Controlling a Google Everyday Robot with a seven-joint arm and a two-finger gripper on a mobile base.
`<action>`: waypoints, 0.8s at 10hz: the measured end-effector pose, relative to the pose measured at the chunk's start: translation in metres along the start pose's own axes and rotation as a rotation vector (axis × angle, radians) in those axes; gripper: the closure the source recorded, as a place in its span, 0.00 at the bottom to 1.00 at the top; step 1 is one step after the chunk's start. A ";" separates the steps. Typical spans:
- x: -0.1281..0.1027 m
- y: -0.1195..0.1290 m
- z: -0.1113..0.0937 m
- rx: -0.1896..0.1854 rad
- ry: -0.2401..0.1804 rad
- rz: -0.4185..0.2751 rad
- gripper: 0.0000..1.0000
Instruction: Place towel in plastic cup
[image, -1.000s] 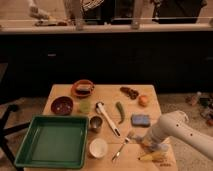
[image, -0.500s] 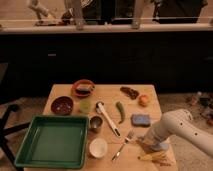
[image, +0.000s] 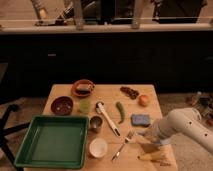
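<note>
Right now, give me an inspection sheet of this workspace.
Surface: wooden table, crowded.
Job's things: towel near the right front edge, at the gripper; plastic cup left of centre, upright.
Clutter: green tray, white cup, metal cup, dark red bowl, orange bowl, white-handled utensil, green pepper, blue sponge, orange, fork.
Gripper: gripper shut, low over the towel; whether it holds the cloth cannot be told.
Cables: nothing seen.
Surroundings: dark cabinets behind; office chair at left.
</note>
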 end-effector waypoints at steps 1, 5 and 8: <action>-0.009 -0.001 -0.006 0.002 -0.024 -0.011 1.00; -0.058 -0.007 -0.036 0.020 -0.087 -0.071 1.00; -0.107 -0.008 -0.037 0.013 -0.114 -0.125 1.00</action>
